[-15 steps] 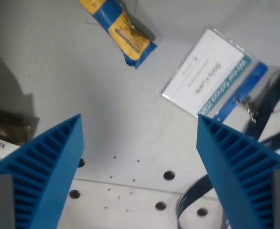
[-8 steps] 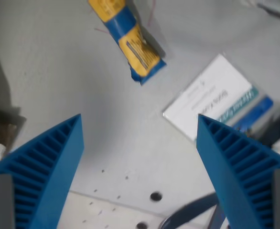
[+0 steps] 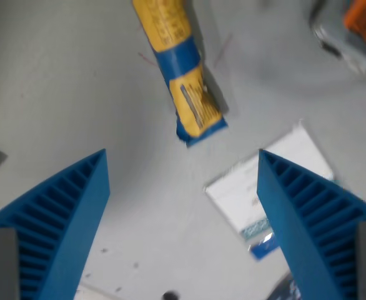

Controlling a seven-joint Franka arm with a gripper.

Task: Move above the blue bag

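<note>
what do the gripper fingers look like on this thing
The gripper has two bright blue fingers, wedge-shaped and tapering to points, with horizontal ribs across their inner faces. Each sits on a plain grey block at the frame's bottom corners. No cables or markings show.

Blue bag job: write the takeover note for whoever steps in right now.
Gripper: open, empty, hanging above the grey table.
Blue bag: the blue-and-yellow packet lying flat at the wrist view's top centre, ahead of the fingertips, not between them.
Nearby: a white name card at the wrist view's right, partly behind the finger there; an orange-tipped object, blurred, at top right.
Done: approach under way.
Left: carry on until the bag sits centred between the fingers.
</note>
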